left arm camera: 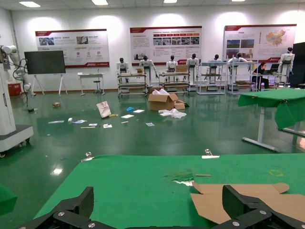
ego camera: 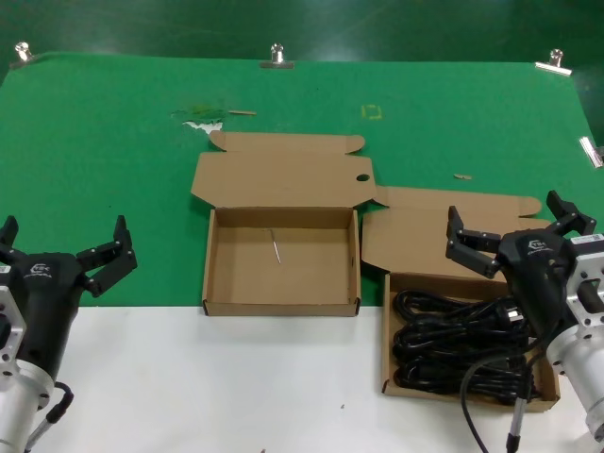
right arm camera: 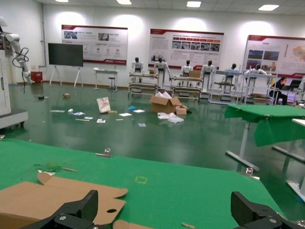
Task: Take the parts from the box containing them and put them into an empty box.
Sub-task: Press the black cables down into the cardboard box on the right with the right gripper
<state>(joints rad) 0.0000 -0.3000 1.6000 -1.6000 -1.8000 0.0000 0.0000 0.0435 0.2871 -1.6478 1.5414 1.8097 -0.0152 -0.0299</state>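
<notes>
So nothing's been moved yet by the look of it. All the coiled black cables [ego camera: 461, 338] sit piled in the carton [ego camera: 392, 363] on the robot's right, and the similar-sized box [ego camera: 280, 305] beside it holds only a pale sliver on its floor.

The right gripper [ego camera: 514, 233] hangs above the far end of the cable carton, roughly over its lid flap, fingers spread wide and holding nothing. The left gripper [ego camera: 64, 250] is parked well off on the left side near the edge of the green cloth [ego camera: 94, 142], jaws also spread, nothing in them.

The step in hand looks like the first pick, and the right arm is the obvious one for it. The cables are a tangle of overlapping loops, so the robot would probably do best coming straight down on the middle of one bundle, across the strands rather than along them, so the fingers close on a whole loop. Grabbing near a plug or a loose end risks dragging a neighbour out too. The lift should likely be slow and high enough to clear the carton wall before swinging left toward the nearly empty box.
</notes>
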